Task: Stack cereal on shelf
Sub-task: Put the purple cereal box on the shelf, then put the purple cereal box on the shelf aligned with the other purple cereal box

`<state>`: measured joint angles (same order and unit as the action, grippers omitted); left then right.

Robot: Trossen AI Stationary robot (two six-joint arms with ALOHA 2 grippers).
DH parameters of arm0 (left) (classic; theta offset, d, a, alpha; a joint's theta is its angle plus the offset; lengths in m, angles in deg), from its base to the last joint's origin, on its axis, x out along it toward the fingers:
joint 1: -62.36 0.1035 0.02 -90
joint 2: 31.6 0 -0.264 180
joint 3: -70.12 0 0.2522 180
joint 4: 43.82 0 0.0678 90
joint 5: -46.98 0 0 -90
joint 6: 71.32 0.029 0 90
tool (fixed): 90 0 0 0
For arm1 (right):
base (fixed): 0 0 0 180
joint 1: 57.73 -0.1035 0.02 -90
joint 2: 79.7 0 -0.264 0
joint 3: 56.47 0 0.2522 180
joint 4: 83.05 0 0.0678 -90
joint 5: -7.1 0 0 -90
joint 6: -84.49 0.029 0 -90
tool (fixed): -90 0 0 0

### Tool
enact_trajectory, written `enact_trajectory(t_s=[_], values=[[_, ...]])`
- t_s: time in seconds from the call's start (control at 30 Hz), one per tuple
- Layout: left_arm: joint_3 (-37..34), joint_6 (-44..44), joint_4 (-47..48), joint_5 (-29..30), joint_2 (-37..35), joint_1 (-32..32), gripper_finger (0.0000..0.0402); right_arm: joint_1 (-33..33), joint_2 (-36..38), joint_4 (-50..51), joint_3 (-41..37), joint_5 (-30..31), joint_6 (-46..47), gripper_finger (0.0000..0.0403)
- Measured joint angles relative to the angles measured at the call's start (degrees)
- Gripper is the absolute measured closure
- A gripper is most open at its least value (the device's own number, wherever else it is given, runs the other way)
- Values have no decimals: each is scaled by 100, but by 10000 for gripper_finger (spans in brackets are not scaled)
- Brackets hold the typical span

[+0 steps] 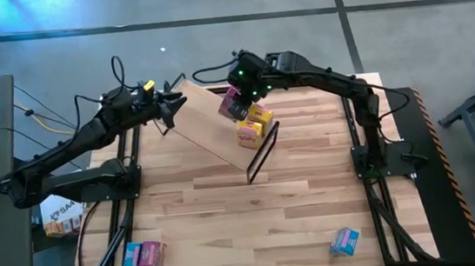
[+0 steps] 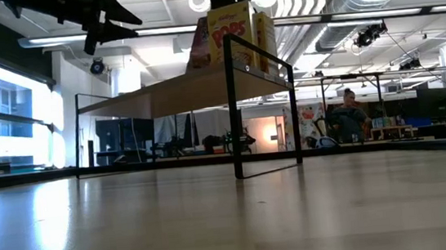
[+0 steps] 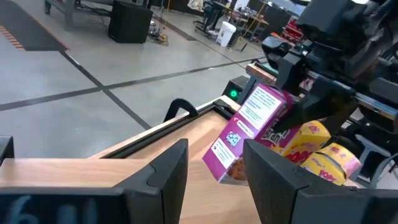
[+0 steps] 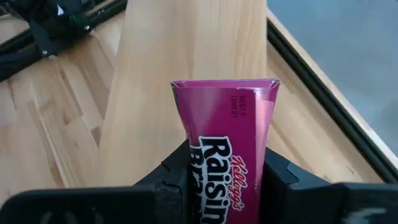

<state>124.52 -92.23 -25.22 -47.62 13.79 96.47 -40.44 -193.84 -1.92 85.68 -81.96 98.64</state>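
Step in hand: placing. Right gripper (image 1: 235, 105) clamps a magenta cereal box (image 4: 225, 146) over the shelf (image 1: 206, 127), beside two yellow boxes (image 1: 254, 124) (already shelved). Left gripper (image 1: 167, 102), parted, empty, at the shelf's far end. Next: lower, set upright, release.

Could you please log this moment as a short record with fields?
shelf: plywood board on a black wire frame, angled across the table
on shelf: two yellow boxes near the right end
right gripper: shut on a pink box, held over the shelf beside the yellow boxes
left gripper: open, holding nothing, at the shelf's left end
off shelf: pink-and-blue pair at the table's front left, blue box at front right
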Motion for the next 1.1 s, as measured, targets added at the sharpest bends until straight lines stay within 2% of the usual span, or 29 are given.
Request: enact_trajectory(t_s=[0.33, 0.63, 0.77, 0.93, 1.1], values=[[-4, 3, -93, -234, 462, -4, 254, 1, -150, 66, -1, 5, -2, 295], [-7, 147, -220, -236, 712, -4, 254, -8, -151, 7, -1, -8, -65, 185], [-7, 158, -253, -236, 954, -4, 254, -8, -151, 9, -1, -14, -102, 152], [-9, 360, -533, -325, 1067, -4, 254, -8, -154, 19, 89, -18, -111, 146], [-9, 457, -562, -346, 700, 160, 255, -8, -154, 283, 377, -259, -175, 146]])
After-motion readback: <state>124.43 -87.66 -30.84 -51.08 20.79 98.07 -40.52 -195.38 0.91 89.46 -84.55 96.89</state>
